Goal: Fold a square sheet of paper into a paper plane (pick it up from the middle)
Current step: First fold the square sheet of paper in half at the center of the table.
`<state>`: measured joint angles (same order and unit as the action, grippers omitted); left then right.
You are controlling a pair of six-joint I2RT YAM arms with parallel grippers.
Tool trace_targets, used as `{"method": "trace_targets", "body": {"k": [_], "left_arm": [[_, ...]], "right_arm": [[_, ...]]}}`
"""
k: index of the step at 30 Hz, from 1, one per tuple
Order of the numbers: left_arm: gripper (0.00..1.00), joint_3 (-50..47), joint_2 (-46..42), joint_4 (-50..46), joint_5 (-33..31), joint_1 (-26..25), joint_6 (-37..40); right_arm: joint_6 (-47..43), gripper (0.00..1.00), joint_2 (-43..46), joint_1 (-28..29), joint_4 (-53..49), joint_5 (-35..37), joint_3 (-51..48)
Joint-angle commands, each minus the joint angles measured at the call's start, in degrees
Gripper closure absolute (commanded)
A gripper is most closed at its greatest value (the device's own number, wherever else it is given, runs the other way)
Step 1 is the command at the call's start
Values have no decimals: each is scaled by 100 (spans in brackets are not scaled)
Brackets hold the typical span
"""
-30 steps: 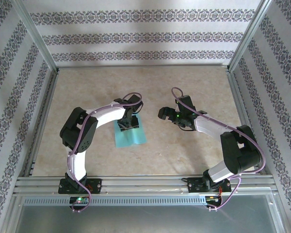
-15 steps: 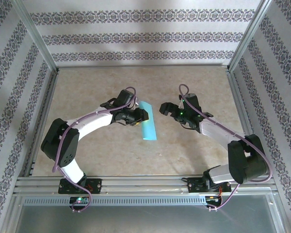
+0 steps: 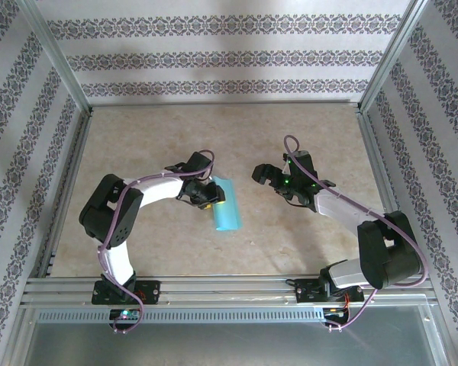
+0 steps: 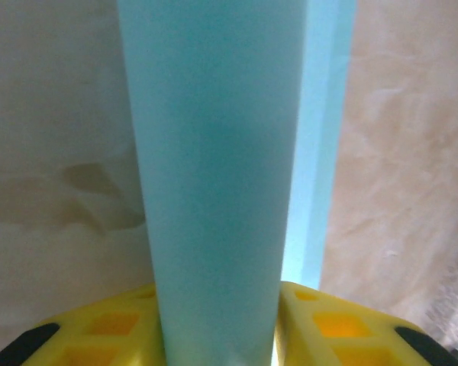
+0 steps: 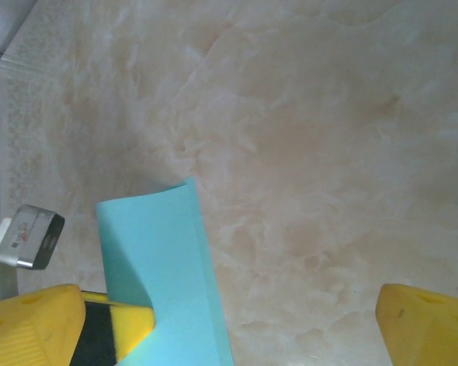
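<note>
sheet of paper [image 3: 227, 204]: matt, smooth | table [image 3: 290, 137]: marbled, perhaps laminate | left claw fingers [image 4: 328, 328]: yellow matt plastic

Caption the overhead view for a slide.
Left tool grips the bowed teal paper sheet over the marbled table; right tool stands open nearby.

I saw bright, even light, faint soft shadows on the table [image 3: 290, 236], the square sheet of paper [image 4: 214, 191] blurred close against my left wrist camera, dim shadow left of it.
</note>
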<state>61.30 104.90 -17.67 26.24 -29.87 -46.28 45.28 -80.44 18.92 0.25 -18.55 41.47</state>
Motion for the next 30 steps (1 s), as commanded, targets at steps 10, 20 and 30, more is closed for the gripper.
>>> {"method": "trace_targets", "body": {"k": [10, 20, 30], "left_arm": [[63, -4, 380, -515, -613, 70, -337], [60, -8, 767, -741, -686, 68, -366], [58, -66, 1070, -973, -839, 55, -450]], "right_arm": [[75, 2, -181, 95, 137, -22, -52], [70, 2, -363, 97, 203, -61, -52], [-10, 2, -372, 103, 198, -53, -94]]}}
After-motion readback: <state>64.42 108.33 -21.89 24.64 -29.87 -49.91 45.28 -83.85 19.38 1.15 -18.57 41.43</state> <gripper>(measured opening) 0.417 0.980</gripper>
